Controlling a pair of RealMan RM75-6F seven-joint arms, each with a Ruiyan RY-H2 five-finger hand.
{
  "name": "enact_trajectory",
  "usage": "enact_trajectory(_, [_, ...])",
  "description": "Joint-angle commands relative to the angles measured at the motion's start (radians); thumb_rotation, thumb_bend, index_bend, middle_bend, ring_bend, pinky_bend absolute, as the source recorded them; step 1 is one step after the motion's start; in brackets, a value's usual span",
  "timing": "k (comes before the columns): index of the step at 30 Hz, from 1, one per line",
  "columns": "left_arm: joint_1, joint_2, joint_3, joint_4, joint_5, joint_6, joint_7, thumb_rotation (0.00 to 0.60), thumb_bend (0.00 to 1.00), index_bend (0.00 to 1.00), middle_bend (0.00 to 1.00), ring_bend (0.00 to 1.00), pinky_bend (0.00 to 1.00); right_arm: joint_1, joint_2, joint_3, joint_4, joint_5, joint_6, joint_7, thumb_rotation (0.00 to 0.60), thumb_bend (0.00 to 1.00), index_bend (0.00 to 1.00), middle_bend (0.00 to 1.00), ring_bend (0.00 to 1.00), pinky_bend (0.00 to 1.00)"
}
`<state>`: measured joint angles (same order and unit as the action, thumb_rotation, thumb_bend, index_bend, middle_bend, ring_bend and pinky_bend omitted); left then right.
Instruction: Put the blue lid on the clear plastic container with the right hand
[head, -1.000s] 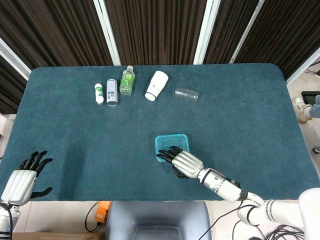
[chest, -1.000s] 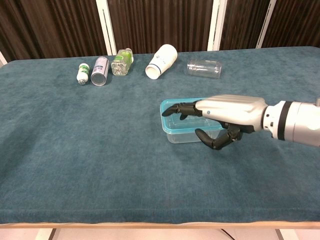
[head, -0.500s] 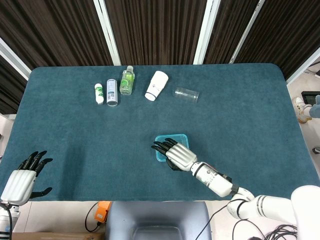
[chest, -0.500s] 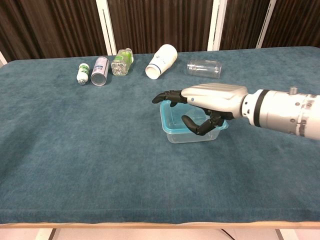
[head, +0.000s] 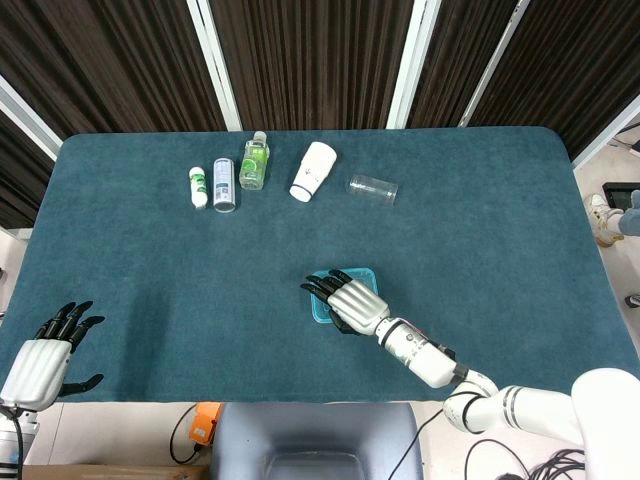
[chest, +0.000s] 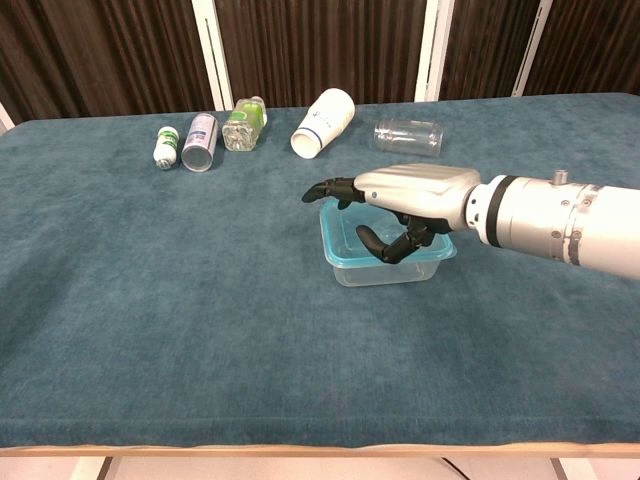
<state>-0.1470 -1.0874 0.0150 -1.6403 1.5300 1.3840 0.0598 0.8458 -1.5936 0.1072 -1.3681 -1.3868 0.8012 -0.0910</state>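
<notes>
Right hand (chest: 405, 195) hovers over clear plastic container (chest: 385, 262), blue lid (chest: 337, 258) on it, fingers spread, grasping nothing. Left hand (head: 40, 357) released, at counter (head: 480, 240) edge.

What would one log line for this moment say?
right hand: open, above blue lid | lid: on clear container | left hand: open, idle

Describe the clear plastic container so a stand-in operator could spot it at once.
On the teal table, look well in front of the row of bottles and cups lying along the far edge. The clear plastic container sits alone near the middle, under the right hand. It is the only squarish see-through box, with a blue lid on top.
</notes>
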Motion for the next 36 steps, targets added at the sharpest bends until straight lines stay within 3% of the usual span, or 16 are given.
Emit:
enact_trajectory(1, [0.000,0.000,0.000,0.000,-0.001,0.000,0.000,0.600,0.46,0.22,0.07,0.03,0.22,0.000,0.001,0.000,-0.002,0.005,-0.001,-0.004,0.600,0.86,0.12,0.17,0.19,0.21])
enact_trajectory(16, [0.001,0.001,0.000,0.000,0.000,0.003,-0.004,0.600,0.46,0.22,0.07,0.03,0.22,0.000,-0.009,-0.009,0.015,0.023,-0.017,-0.004,0.600,0.86,0.12,0.17,0.19,0.21])
enact_trajectory(36, [0.002,0.001,0.000,0.000,0.003,0.006,-0.005,0.600,0.46,0.22,0.07,0.03,0.22,-0.009,-0.013,-0.039,0.065,-0.023,-0.027,0.116,0.600,0.86,0.12,0.17,0.19,0.21])
